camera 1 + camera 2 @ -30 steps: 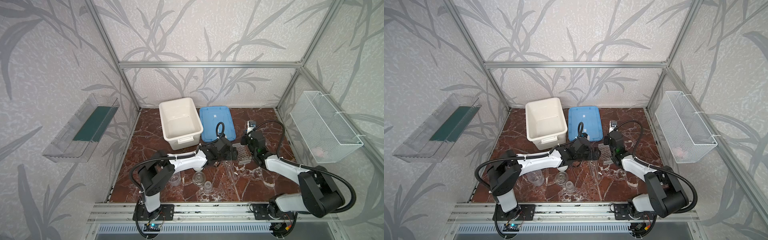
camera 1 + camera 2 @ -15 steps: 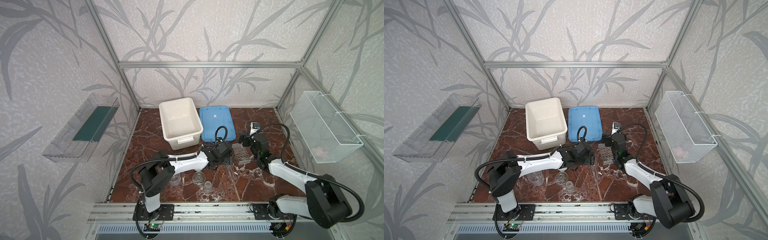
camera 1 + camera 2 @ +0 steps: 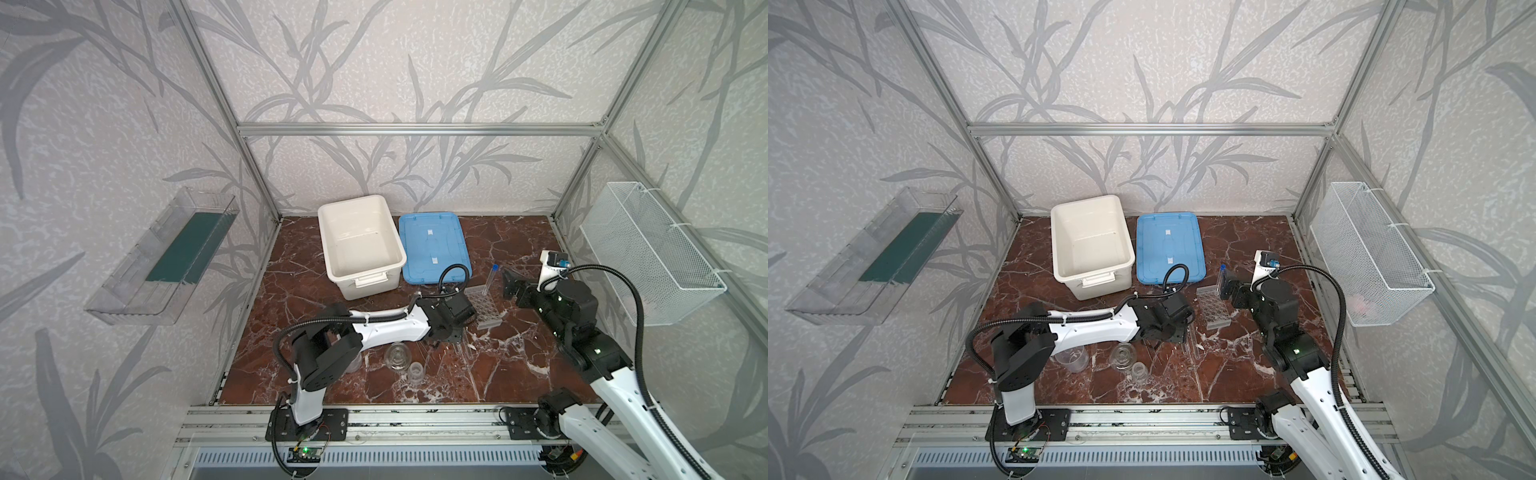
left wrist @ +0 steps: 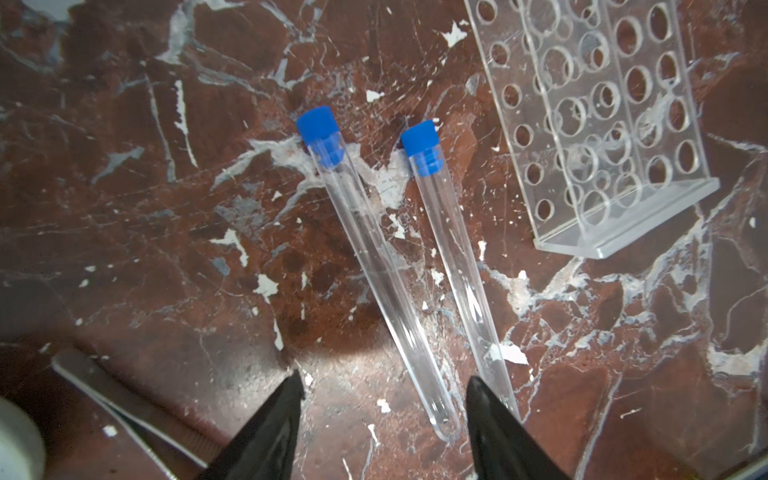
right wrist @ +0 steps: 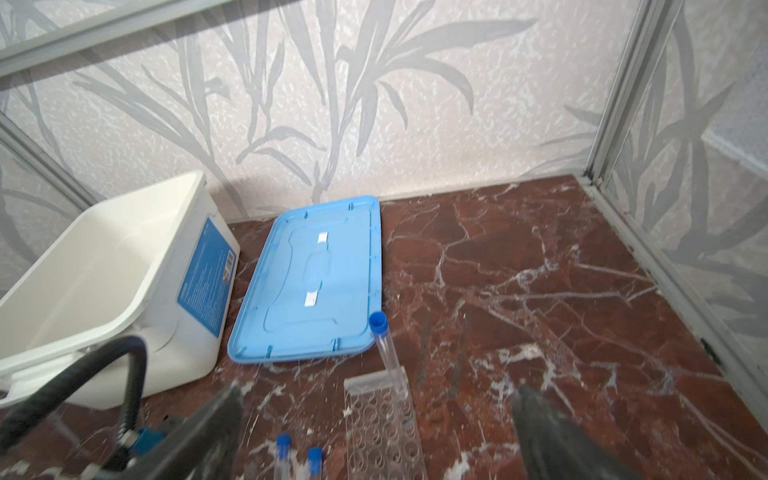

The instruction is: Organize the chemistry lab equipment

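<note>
A clear holed tube rack [image 3: 484, 306] [image 3: 1212, 308] [image 5: 382, 432] [image 4: 602, 124] stands mid-floor. One blue-capped test tube [image 3: 491, 277] [image 3: 1220, 279] [image 5: 388, 357] stands upright in its far corner. My right gripper [image 3: 508, 284] [image 3: 1225, 286] [image 5: 378, 392] is open, just right of the rack, holding nothing. Two more test tubes [image 4: 374, 257] [image 4: 453, 249] lie side by side on the floor by the rack. My left gripper [image 4: 384, 399] hangs open over their round ends, with one tube's end between its fingers. A flask [image 3: 398, 356] and beakers [image 3: 415, 371] [image 3: 1073, 359] stand near the front.
A white box [image 3: 324, 232] and its blue lid [image 3: 432, 245] sit at the back. Metal tweezers [image 4: 124, 399] and a white dish [image 4: 16, 440] lie beside my left gripper. A wire basket [image 3: 648, 249] hangs on the right wall, a clear shelf [image 3: 166, 257] on the left.
My right gripper opened, let go of the tube standing in the rack and drew back to the right. My left gripper's jaws narrowed over the two lying tubes.
</note>
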